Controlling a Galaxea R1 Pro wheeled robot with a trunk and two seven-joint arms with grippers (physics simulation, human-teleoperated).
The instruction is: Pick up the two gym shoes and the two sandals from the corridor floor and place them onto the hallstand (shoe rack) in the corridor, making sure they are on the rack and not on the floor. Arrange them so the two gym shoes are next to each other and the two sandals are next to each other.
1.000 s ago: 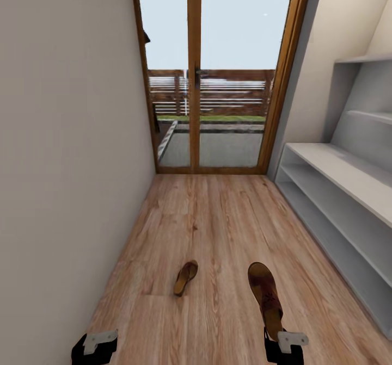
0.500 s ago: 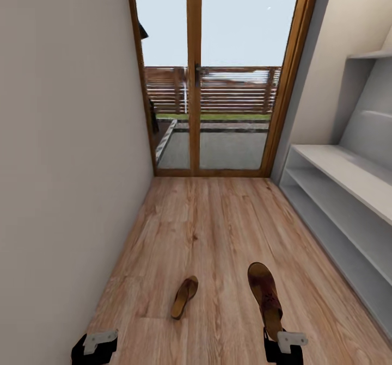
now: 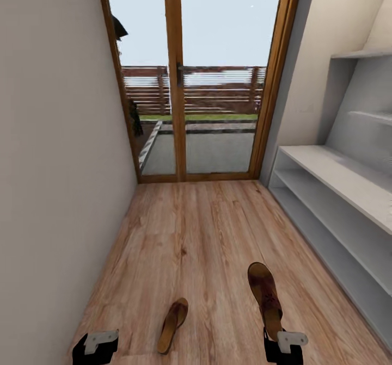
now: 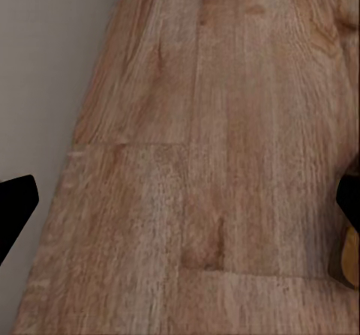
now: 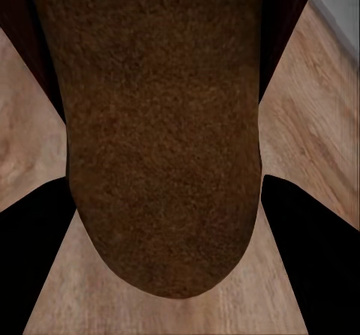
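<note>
One brown sandal [image 3: 172, 318] lies on the wood-plank corridor floor [image 3: 201, 234], a little ahead of my left gripper [image 3: 95, 346] and to its right. In the left wrist view that gripper [image 4: 180, 204] is open, fingers wide apart over bare planks. My right gripper [image 3: 284, 346] is shut on the heel end of the other sandal [image 3: 265, 291], held above the floor with its toe pointing forward; its brown sole [image 5: 161, 125] sits between the dark fingers [image 5: 315, 260]. The white hallstand [image 3: 337, 180] runs along the right wall. The gym shoes are out of view.
A wood-framed glass door [image 3: 179, 82] closes the far end of the corridor. A plain wall [image 3: 49, 164] runs close on the left. White floating shelves [image 3: 365, 55] hang above the hallstand. The corridor is narrow.
The whole head view has shifted, so the camera moved forward and turned. The floor sandal now sits lower and further left in the picture. The held sandal keeps its place.
</note>
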